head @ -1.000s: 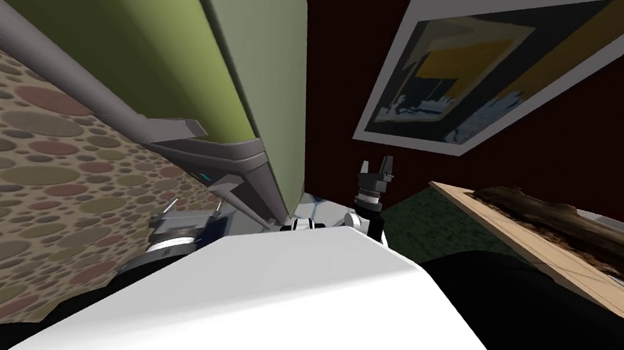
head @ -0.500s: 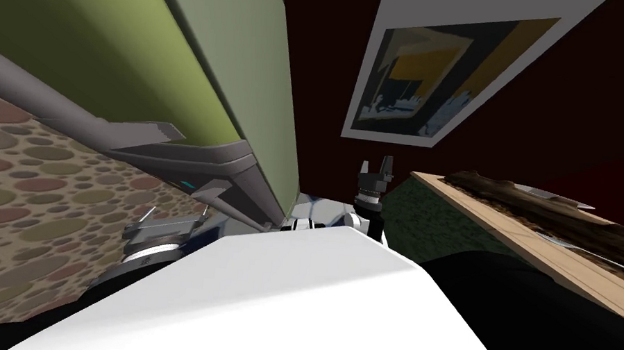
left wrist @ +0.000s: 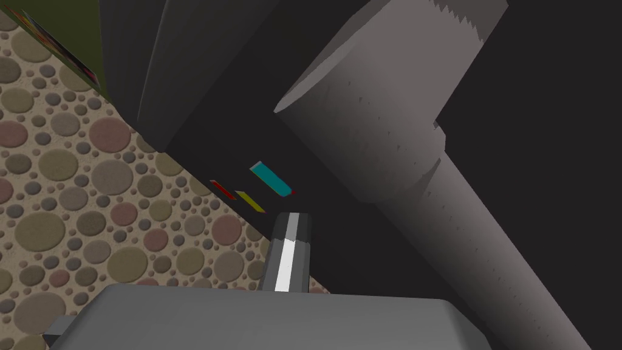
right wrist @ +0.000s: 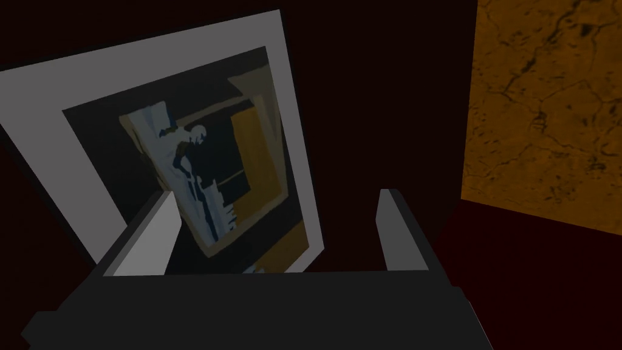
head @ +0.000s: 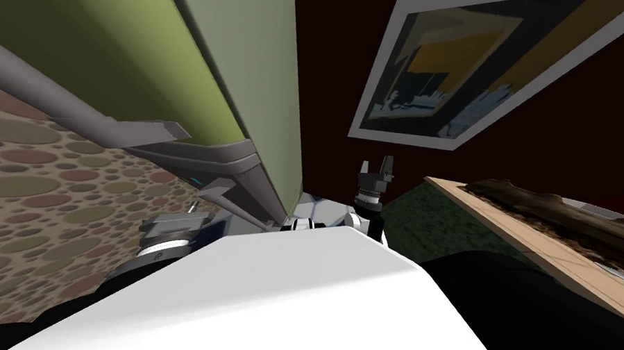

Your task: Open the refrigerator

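Plainly the green refrigerator (head: 140, 37) stood close on the robot's left, above the pebbled floor (head: 24, 182). The left gripper (head: 187, 217) sat low at its foot, just beside the thick grey handle (left wrist: 389, 133) and a dark panel (left wrist: 231, 133). Whether it had hold of the handle I could not tell. Small teal, yellow and red marks (left wrist: 270, 180) showed on that panel, perhaps labels, though unreadable. The right gripper (right wrist: 277, 195) hung raised, spread wide and empty.

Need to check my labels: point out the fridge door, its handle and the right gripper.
fridge door (head: 106, 28), head view, green front face.
handle (left wrist: 474, 243), left wrist view, middle of the grey bar.
right gripper (head: 377, 165), head view, midway between its open jaws.
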